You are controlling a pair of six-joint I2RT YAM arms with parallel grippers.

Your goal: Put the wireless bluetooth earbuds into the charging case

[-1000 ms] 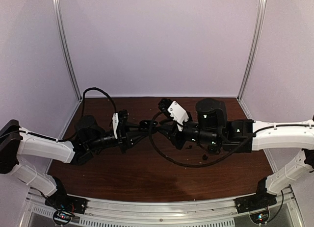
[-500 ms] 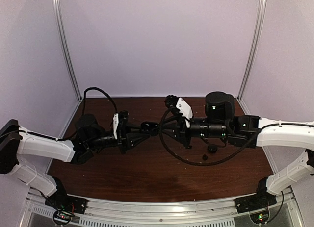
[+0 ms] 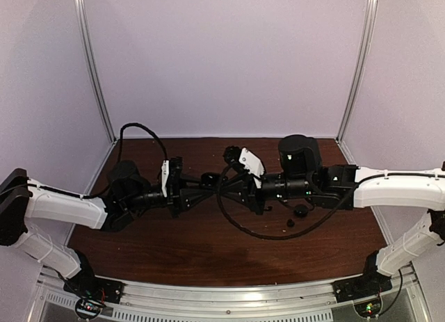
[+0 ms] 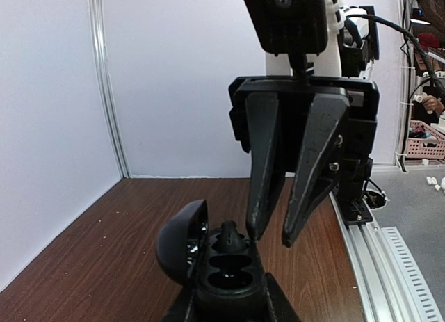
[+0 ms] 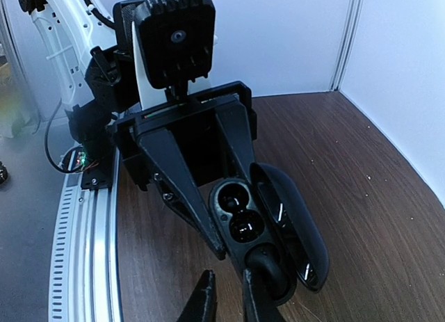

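Black earbud [image 4: 229,236] in case [image 4: 224,286] socket, just beside right fingers [image 4: 263,155].

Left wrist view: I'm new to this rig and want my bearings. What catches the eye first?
A small black rounded charging case, lid swung open, sits bottom centre, clamped in the left gripper. Right above it the right gripper points down, jaws slightly apart, one fingertip beside a tiny black earbud in the case's far socket.

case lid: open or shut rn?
Open: the lid of the case is swung back, and the wells are exposed in both wrist views.
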